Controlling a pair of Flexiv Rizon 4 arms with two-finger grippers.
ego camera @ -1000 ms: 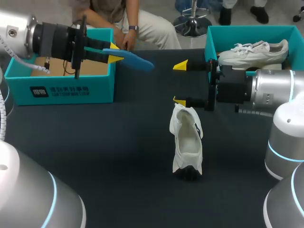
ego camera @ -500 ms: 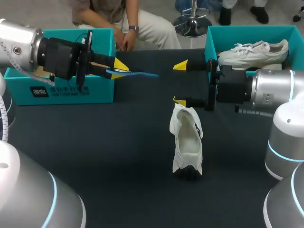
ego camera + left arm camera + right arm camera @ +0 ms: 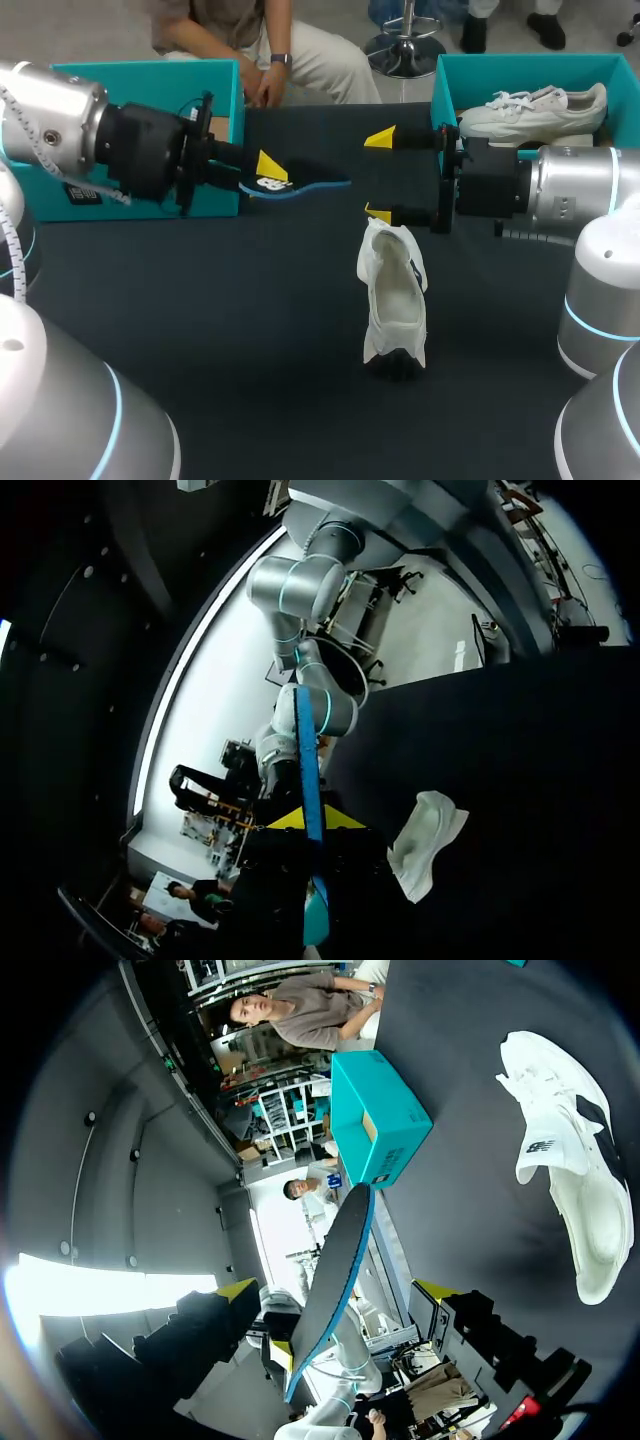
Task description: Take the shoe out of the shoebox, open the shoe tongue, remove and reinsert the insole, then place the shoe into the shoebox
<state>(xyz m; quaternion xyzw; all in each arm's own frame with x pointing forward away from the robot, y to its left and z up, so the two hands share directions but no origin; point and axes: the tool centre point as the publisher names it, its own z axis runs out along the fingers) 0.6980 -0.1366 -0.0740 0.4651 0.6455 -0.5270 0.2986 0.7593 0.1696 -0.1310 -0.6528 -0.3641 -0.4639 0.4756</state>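
My left gripper [image 3: 265, 172] is shut on the heel end of a blue insole [image 3: 312, 187], holding it out over the table toward the right arm. The insole [image 3: 308, 770] shows edge-on between the yellow fingertips [image 3: 285, 820]. My right gripper [image 3: 380, 175] stands wide open with nothing between its fingers, and the insole's free tip is just short of them. From the right wrist, the insole [image 3: 340, 1250] lies ahead, between the spread fingers of the right gripper [image 3: 335, 1288]. The white shoe [image 3: 393, 298] rests on the table just below the right gripper's lower fingertip [image 3: 378, 211]; it also shows as the shoe [image 3: 425, 842] and the shoe [image 3: 565, 1175].
A teal shoebox [image 3: 215, 200] stands at the back left behind the left arm, seen also as the teal box [image 3: 385, 1120]. A second teal box [image 3: 450, 75] at the back right holds another white shoe [image 3: 535, 108]. A person sits behind the table's far edge.
The left arm has carried the insole down and to the right, toward the open right gripper, and turned it about its length. The right arm and the shoe have kept still.
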